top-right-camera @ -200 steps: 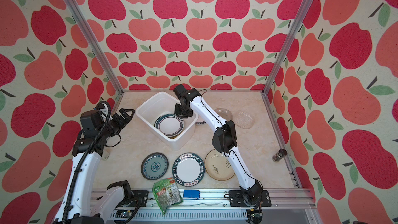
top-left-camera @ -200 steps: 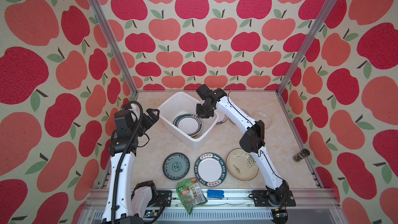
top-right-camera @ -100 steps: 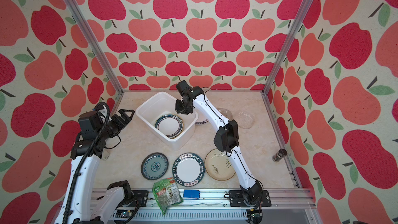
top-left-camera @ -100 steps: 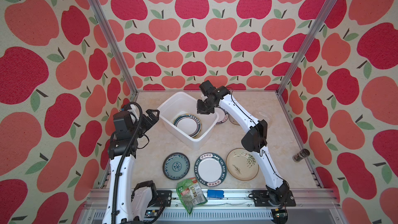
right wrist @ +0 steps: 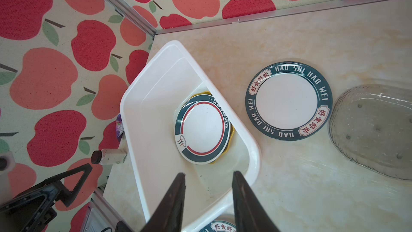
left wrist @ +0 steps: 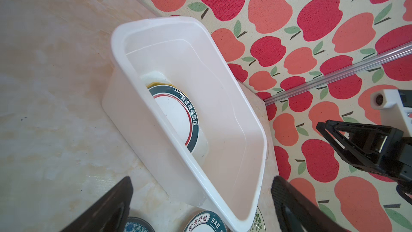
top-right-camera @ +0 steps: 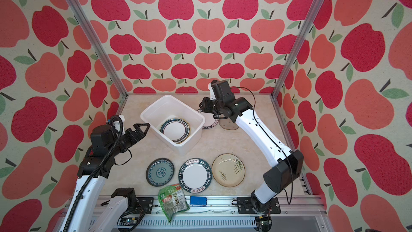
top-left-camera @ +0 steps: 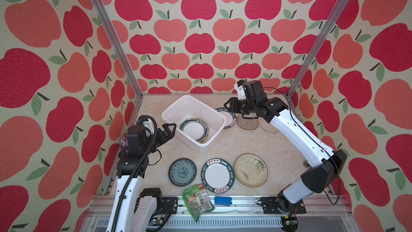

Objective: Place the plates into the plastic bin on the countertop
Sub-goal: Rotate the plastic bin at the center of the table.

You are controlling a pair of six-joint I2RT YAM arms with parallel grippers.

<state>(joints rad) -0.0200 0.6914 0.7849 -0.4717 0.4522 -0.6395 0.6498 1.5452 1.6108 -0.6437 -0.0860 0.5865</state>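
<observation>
The plastic bin (top-left-camera: 207, 106) stands at the back left of the countertop (top-left-camera: 234, 143). In it a white, dark-green-rimmed plate (top-left-camera: 193, 129) lies on a yellow one. To the right of the bin are a lettered plate (top-left-camera: 229, 119), a smoky glass plate (top-left-camera: 247, 125) and a clear glass plate (top-left-camera: 268, 128). In front lie a blue-green plate (top-left-camera: 182, 171), a lettered plate (top-left-camera: 218, 175) and a cream plate (top-left-camera: 250, 170). My right gripper (top-left-camera: 227, 106) hangs open and holds nothing, above the bin's far right rim (right wrist: 254, 152). My left gripper (top-left-camera: 170, 128) is wide open, just left of the bin (left wrist: 156, 143).
A green snack packet (top-left-camera: 197, 199) and a small blue block (top-left-camera: 223, 200) sit on the front rail. A small black-capped bottle (right wrist: 109, 156) stands by the left wall. Apple-print walls and aluminium posts close in three sides.
My right gripper has pulled back from over the bin toward the right and its jaws have spread apart. The plate in the bin lies still. The left arm has moved a little to the right and toward the front.
</observation>
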